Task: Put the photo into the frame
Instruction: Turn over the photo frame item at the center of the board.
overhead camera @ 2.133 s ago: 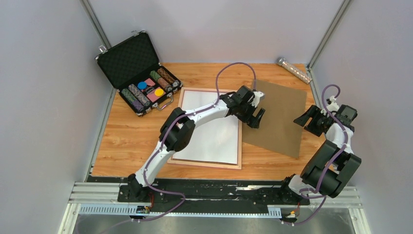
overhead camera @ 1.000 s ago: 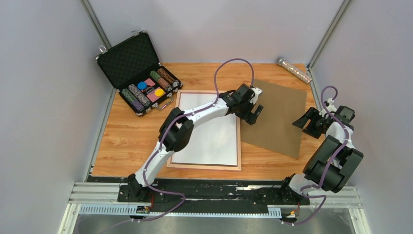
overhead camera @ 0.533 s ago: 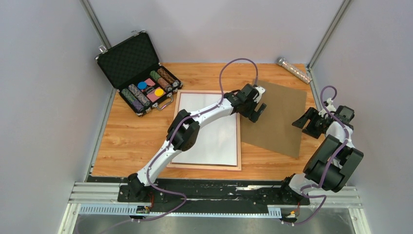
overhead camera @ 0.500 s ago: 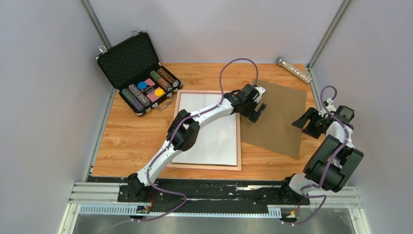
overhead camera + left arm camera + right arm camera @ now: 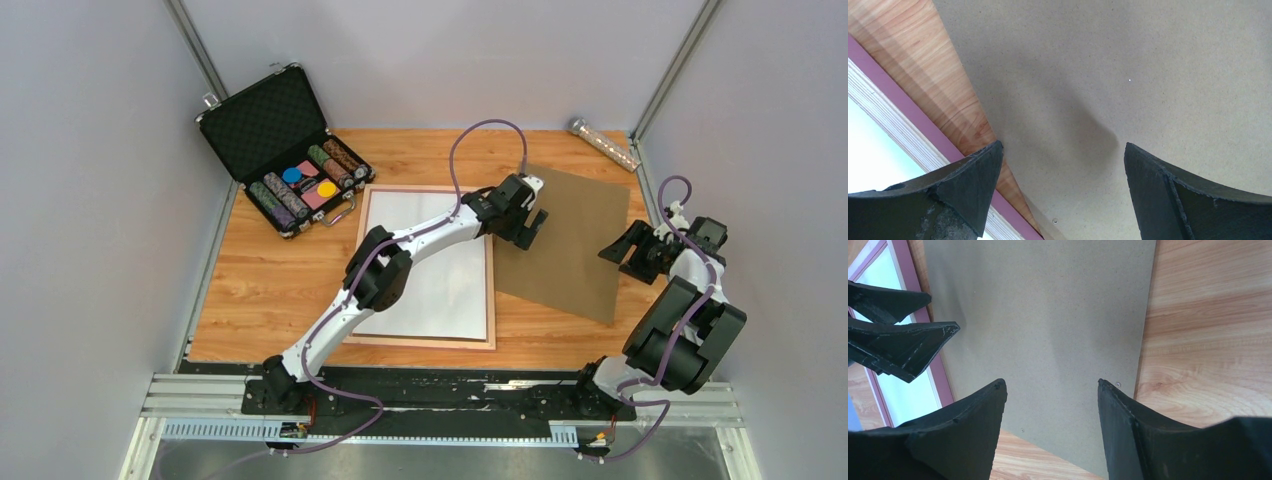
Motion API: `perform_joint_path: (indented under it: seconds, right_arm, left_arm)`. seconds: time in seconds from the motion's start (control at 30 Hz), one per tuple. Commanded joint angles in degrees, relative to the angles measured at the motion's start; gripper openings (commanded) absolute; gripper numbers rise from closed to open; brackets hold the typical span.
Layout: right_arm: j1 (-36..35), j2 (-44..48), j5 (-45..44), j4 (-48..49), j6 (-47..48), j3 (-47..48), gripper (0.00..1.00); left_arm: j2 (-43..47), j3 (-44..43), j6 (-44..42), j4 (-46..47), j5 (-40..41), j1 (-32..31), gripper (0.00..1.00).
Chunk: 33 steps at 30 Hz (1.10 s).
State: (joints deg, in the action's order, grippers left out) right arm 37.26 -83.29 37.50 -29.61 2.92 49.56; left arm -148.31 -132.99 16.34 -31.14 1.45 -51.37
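From above, the left gripper [image 5: 527, 222] hangs wide open and empty over the left edge of the brown board [image 5: 570, 240], just beside the right rail of the frame [image 5: 492, 290]. The frame lies flat in the middle of the counter [image 5: 260, 280]. The photo [image 5: 450, 290] seems to lie inside it blank side up: only a white sheet shows, no print. The board lies flat to the right of the frame, turned at an angle to it, its lower left corner close to the rail. The right gripper [image 5: 622, 250] hangs past the board's right edge, its jaws partly apart and holding nothing. An open black case [image 5: 262, 125] with chips stands at the back left, and a silver tube [image 5: 603, 143] lies at the back right.

The left wrist view shows the left gripper [image 5: 1063, 146] spread wide with nothing between its fingers. The board [image 5: 1128, 70] is below it and carries a soft shadow. A strip of counter [image 5: 933, 80] shows to the left, then the frame's pink rail [image 5: 908, 117] and the white sheet beyond.

In the right wrist view, the right gripper [image 5: 1050, 382] stands moderately open and empty, looking down on the board [image 5: 1048, 310] from well above. Bare counter [image 5: 1208, 315] lies to the right. At the left edge are the left gripper's fingers [image 5: 903, 347], above the frame's rail [image 5: 942, 382] and the board's edge.
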Motion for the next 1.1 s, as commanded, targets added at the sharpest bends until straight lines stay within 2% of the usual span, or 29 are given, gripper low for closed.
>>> perform_joint_path:
  seconds: [0.0, 0.73, 1.07]
  right_arm:
    - [-0.2, 0.1, 2.0, 0.6, 0.6, 1.6, 0.65]
    - [0.1, 0.4, 2.9, 0.3, 0.9, 1.4, 0.65]
    - [0.1, -3.7, -3.4, 0.1, 1.0, 2.7, 0.65]
  left_arm:
    - [-2.3, 2.8, 4.7, -4.1, 3.7, 0.5, 1.0]
    - [1.7, 9.9, 13.7, -2.0, -9.2, -2.3, 1.0]
    - [2.8, 11.0, 14.7, -1.3, -10.5, -3.3, 1.0]
